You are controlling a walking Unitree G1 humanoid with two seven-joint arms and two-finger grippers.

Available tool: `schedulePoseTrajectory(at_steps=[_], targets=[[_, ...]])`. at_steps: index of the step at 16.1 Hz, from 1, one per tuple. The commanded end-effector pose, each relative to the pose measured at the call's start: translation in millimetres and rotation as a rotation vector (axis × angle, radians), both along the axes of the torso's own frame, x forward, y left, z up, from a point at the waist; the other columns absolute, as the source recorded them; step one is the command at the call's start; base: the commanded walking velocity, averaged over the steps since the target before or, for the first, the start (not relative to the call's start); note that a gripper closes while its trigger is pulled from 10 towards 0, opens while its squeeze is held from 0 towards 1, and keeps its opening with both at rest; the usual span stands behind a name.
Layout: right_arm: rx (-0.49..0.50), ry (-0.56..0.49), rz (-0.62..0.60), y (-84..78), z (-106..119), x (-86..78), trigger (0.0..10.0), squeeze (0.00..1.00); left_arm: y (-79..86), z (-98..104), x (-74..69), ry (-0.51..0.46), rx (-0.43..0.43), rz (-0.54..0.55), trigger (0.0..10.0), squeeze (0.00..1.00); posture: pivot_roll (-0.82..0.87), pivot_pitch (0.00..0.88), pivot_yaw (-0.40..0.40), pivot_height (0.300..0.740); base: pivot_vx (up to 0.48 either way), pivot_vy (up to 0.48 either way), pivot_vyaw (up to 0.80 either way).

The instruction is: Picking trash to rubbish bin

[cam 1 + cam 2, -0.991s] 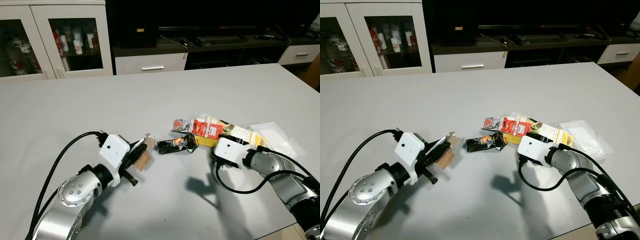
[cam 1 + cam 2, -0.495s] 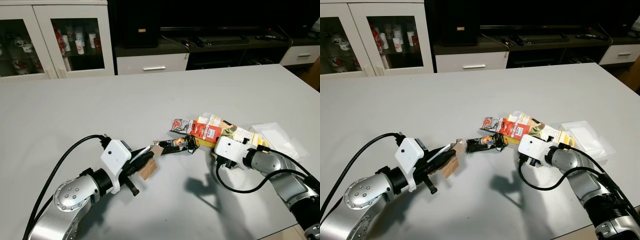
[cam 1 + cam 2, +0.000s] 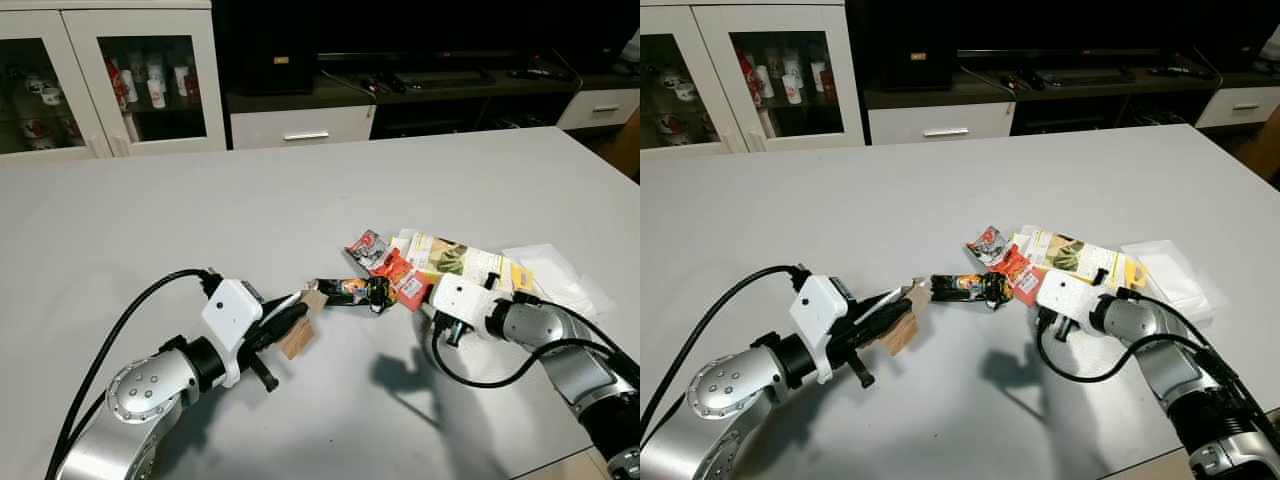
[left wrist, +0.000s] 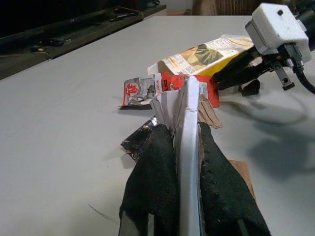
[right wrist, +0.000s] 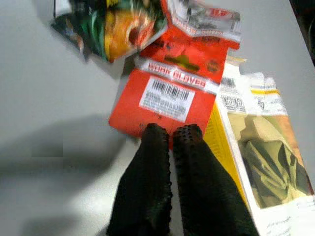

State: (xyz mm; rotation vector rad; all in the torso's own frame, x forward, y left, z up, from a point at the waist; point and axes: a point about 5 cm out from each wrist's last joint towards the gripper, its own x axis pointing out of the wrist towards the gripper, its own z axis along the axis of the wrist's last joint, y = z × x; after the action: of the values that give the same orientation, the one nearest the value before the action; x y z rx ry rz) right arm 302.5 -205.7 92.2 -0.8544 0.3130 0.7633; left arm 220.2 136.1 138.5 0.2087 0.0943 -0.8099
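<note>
The left claw [image 3: 292, 318] was clenched on a folded cardboard scrap [image 4: 189, 123], lifted off the grey bench [image 3: 300, 190], apparently so it could be carried to a bin; the remaining trash lay clustered at about 2 o'clock from it. The right claw [image 5: 170, 133], fingers pressed together and grasping nothing, rested its tips on the red card [image 5: 170, 96] beside the yellow carton [image 3: 455, 260], probably to pin or slide it; a dark wrapper [image 3: 350, 290] lay between the claws.
</note>
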Motion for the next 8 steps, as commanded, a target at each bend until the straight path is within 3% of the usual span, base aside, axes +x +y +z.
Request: schedulePoseTrajectory(at_steps=[1,4,8], targets=[[0.081,-0.019,0.000,-1.1,21.5,5.1,0.0,0.00,-2.1,3.8,1.4,-0.022,0.003,-0.012,10.0,0.00,-0.02,0.000,-0.092,0.740,0.000,0.000,0.00],[0.124,0.012,0.057,-2.5,48.1,5.0,0.0,0.00,-3.6,4.8,4.3,-0.033,-0.001,-0.008,10.0,0.00,-0.03,0.000,-0.097,0.740,0.000,0.000,0.00],[0.025,0.020,0.082,-14.0,69.1,3.4,0.0,0.00,-6.3,4.2,5.1,-0.036,-0.009,-0.012,10.0,0.00,-0.04,0.000,-0.103,0.740,0.000,0.000,0.00]])
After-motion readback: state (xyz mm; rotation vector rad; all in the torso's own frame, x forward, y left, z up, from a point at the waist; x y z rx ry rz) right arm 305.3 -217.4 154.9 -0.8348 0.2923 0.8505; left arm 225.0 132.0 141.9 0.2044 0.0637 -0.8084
